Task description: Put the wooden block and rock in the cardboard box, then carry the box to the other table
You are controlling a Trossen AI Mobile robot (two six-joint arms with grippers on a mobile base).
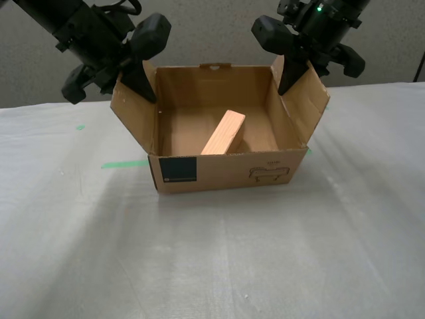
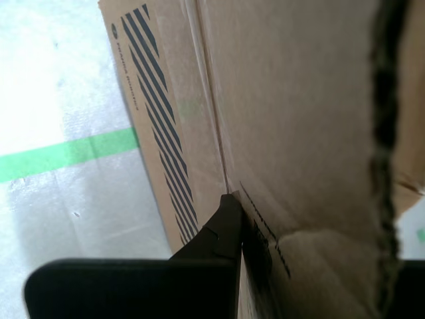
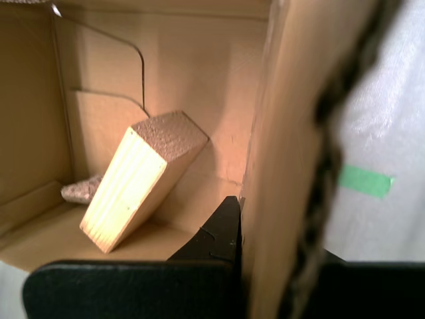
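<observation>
The cardboard box [image 1: 226, 171] stands open on the other table [image 1: 232, 259], a wrinkled grey-white sheet with green tape. Inside, the wooden block [image 1: 224, 133] leans tilted with one end up. The rock [image 3: 81, 189] lies on the box floor behind the block [image 3: 136, 179]; it is hidden in the exterior view. My first gripper [image 1: 292, 72] is shut on the side flap [image 3: 285, 153] at the exterior view's right, one finger [image 3: 222, 229] inside. My second gripper [image 1: 137, 78] is shut on the flap [image 2: 299, 133] at the exterior view's left, one finger [image 2: 226, 226] against the cardboard.
A long strip of green tape [image 1: 125, 163] lies on the sheet just beside the box at the exterior view's left, with a small piece [image 1: 80, 127] farther out. A grey wall [image 1: 212, 33] runs behind the table.
</observation>
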